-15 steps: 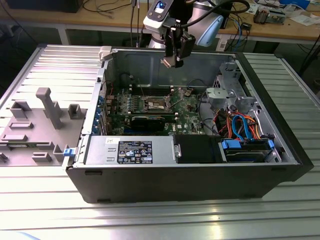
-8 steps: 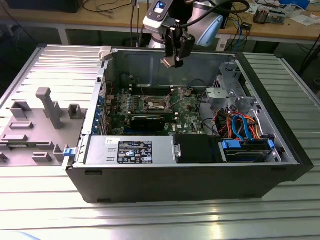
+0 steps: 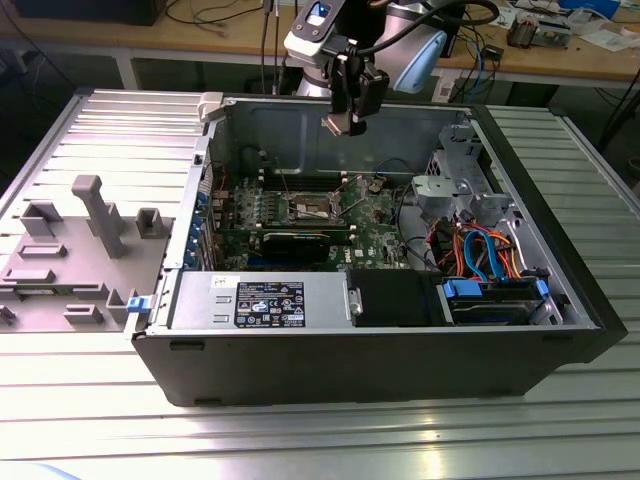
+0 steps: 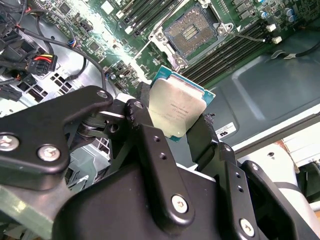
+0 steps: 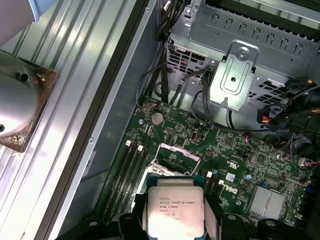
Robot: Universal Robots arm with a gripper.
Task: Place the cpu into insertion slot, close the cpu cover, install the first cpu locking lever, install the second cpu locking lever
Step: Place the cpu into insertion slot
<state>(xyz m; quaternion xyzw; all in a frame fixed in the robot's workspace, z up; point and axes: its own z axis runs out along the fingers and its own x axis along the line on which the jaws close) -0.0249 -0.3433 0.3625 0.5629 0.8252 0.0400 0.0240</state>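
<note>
Exterior view: the black gripper (image 3: 345, 122) at the end of the grey arm hangs above the open black computer case (image 3: 400, 350), with the green motherboard (image 3: 375, 235) on the case floor well below the fingers. A grey moulded tray (image 3: 60, 250) of fixtures lies outside the case, well apart from the fingers toward the exterior view's left, and both tray and case rest on the ribbed metal table (image 3: 300, 440). In the second wrist view, the two black fingers (image 4: 145, 125) are clamped against opposite edges of the small flat square cpu (image 4: 177, 112), with its dull silver metal top facing the camera and a thin green edge showing at its far side. The cpu sits between the fingers, clear of the board and touching nothing else. Beyond the fingertips lies the insertion slot (image 4: 190, 35), a square socket with a shiny metal rim and a darker pin-grid centre; the pin grid is exposed and holds no chip. Long narrow black memory slots (image 4: 230, 50) run alongside it. In the first wrist view, the cpu (image 5: 174, 210) is held near the insertion slot (image 5: 177, 159), apart from it. A round silver coin cell (image 5: 157, 118) lies farther beyond the slot, and a perforated silver metal drive cage (image 5: 240, 75) stands farther still.
</note>
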